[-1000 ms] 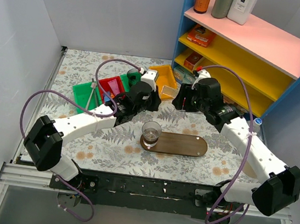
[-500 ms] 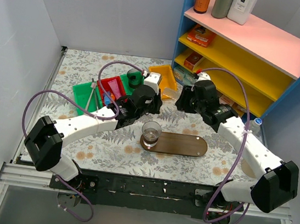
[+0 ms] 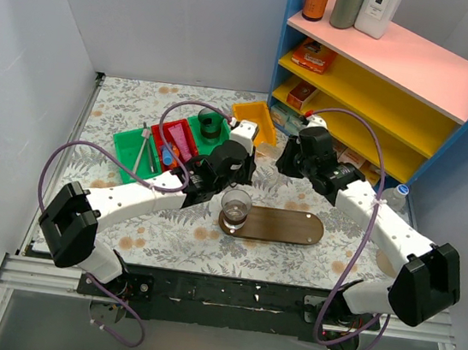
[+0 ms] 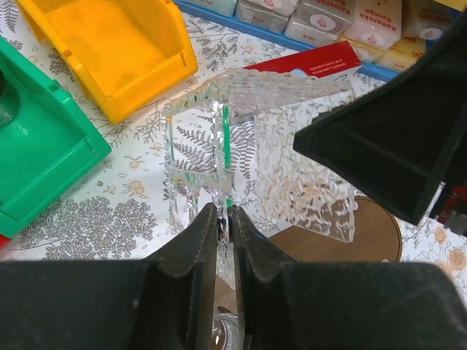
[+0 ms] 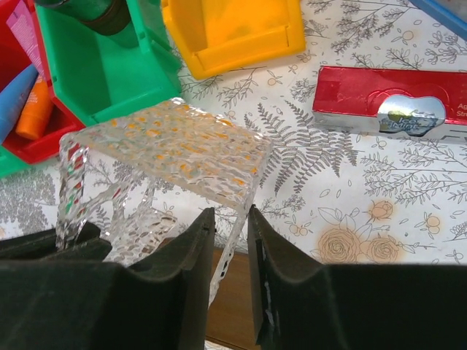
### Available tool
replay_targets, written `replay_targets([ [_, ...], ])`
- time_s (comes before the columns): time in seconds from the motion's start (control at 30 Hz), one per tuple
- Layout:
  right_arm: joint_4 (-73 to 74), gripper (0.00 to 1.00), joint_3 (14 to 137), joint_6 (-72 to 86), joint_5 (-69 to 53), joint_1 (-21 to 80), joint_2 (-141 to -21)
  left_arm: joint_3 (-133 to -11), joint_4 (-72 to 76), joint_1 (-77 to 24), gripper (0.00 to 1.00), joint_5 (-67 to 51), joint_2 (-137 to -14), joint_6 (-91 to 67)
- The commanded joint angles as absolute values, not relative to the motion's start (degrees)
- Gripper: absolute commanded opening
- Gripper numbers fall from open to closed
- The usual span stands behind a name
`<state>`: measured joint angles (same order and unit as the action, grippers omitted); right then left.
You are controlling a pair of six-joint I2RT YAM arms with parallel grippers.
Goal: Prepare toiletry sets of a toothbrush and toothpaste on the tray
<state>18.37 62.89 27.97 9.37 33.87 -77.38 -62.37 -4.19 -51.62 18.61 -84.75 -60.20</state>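
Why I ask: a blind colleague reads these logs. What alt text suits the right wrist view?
The right gripper pinches the edge of a clear textured stand above a floral cloth. Behind sit a yellow bin, a green bin, a red bin and a red packet.

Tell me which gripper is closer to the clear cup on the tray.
Left. The left gripper hovers right by the clear cup, its rim showing beneath it; the right gripper is farther off, past the far edge of the tray.

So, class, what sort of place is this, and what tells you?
Probably a robot test bench staged as a bathroom corner: plain white partition walls, a floral cloth, plastic bins of toiletries, and a shelf unit with bottles.
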Motion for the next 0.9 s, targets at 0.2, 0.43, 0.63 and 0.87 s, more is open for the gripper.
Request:
replay_targets([
  [0.2,15.56,0.11,61.96,31.46,14.24,34.01,-77.78,-61.44,-0.35,-53.7,0.03,19.25,-82.18,-57.13],
  [0.43,13.45,0.01,61.87,33.66,14.24,34.01,-77.26,-60.91,1.84,-53.79,0.25,18.55,-82.18,-56.51],
  [0.63,11.78,0.01,61.35,35.07,15.2,33.93,-76.2,-60.73,2.2,-53.79,0.43,17.75,-81.83,-56.25],
  [0.87,10.81,0.01,60.3,35.16,15.21,32.26,-74.97,-59.94,3.43,-53.79,0.67,17.4,-80.86,-56.34],
])
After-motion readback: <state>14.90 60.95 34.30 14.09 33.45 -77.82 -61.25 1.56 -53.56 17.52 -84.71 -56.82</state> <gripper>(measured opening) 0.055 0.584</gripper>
